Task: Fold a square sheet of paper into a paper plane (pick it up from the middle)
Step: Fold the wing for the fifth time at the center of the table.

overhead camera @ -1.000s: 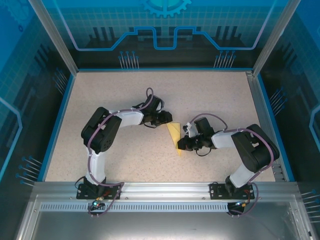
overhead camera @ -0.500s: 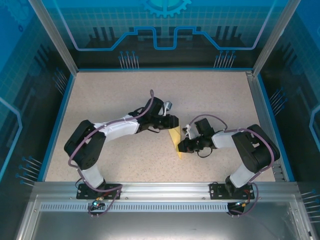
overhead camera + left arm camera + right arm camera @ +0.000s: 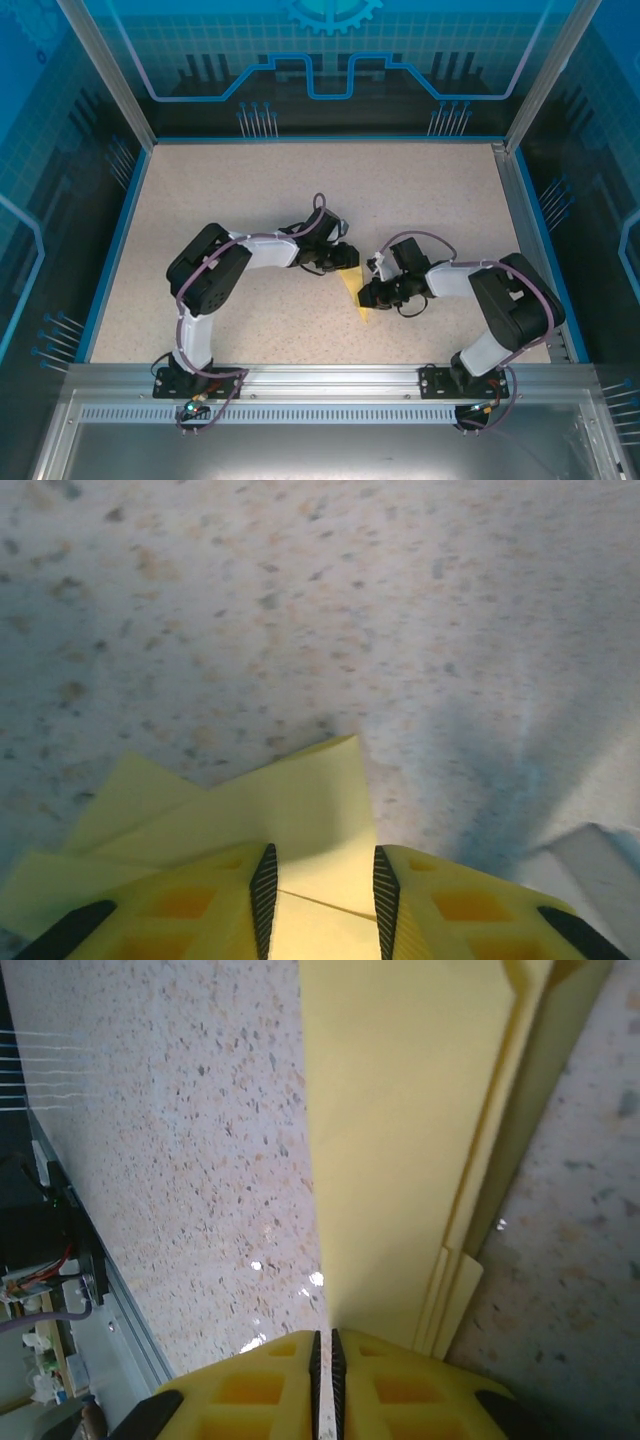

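The paper plane (image 3: 356, 292) is a narrow folded yellow piece lying on the speckled table between the two arms, its sharp tip pointing toward the near edge. My left gripper (image 3: 346, 264) is low over its far end. In the left wrist view the left gripper (image 3: 322, 900) stands open, with layered paper (image 3: 300, 810) and a crease between the fingers (image 3: 264, 895). My right gripper (image 3: 368, 295) is at the plane's right side. In the right wrist view the right gripper (image 3: 325, 1345) is shut to a hairline slit, right at the long folded edge of the paper (image 3: 400, 1140).
A blue rim (image 3: 118, 240) borders the table, and a metal rail (image 3: 320, 378) carrying both arm bases runs along the near edge. Bare tabletop (image 3: 300, 190) stretches beyond the grippers.
The left arm has swung its elbow and brought its gripper down over the paper's far end, its jaws narrowing. The right gripper has barely moved. Less of the paper shows from above.
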You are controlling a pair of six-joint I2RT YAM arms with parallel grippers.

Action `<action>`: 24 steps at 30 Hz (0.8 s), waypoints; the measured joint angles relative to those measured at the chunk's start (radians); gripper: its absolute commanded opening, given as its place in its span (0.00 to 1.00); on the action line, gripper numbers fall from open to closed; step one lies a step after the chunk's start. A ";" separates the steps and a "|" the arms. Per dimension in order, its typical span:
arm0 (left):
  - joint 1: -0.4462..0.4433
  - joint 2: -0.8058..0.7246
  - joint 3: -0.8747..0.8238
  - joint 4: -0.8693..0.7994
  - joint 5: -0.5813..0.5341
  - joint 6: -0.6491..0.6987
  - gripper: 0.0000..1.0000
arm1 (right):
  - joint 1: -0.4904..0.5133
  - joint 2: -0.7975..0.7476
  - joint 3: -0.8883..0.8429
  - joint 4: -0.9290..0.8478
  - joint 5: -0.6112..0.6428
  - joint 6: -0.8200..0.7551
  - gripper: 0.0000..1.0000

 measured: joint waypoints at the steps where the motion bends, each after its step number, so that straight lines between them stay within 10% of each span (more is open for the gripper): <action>1: 0.001 0.000 0.003 -0.002 -0.003 0.000 0.35 | 0.003 -0.008 0.010 -0.016 0.009 0.008 0.15; 24: 0.005 0.005 0.007 -0.008 -0.007 -0.005 0.34 | 0.120 0.089 0.182 0.036 0.217 0.249 0.16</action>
